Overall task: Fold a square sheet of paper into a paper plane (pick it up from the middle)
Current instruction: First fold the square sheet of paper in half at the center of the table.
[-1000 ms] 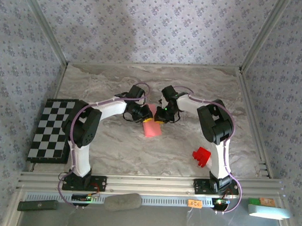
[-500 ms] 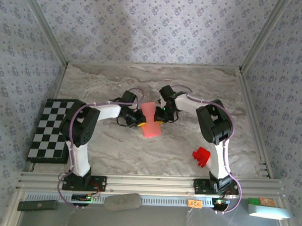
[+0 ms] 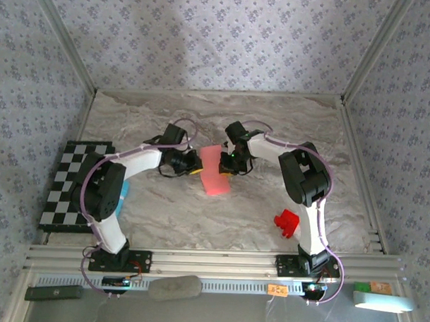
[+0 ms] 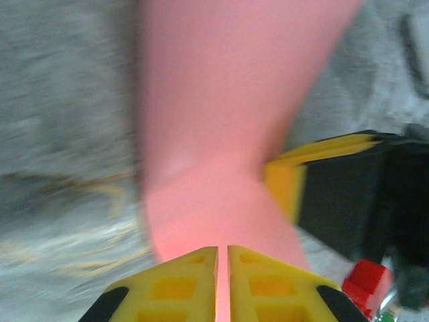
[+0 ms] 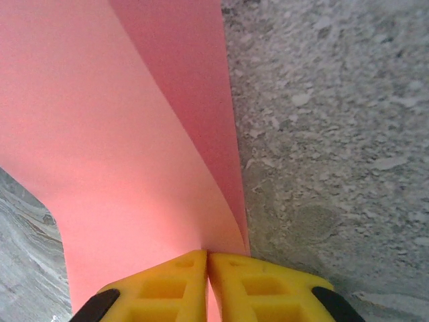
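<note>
You are pinching the square sheet of paper (image 3: 216, 176) with your right pincer at the middle of the tabletop (image 3: 273, 128). Your left pincer (image 4: 222, 253) is just off its left edge, and your right pincer (image 5: 207, 256) is clamping shut on its right edge, the 2 facing each other. The sheet is bowing between them. 1 red block (image 3: 286, 223) is sitting near the right arm's base.
</note>
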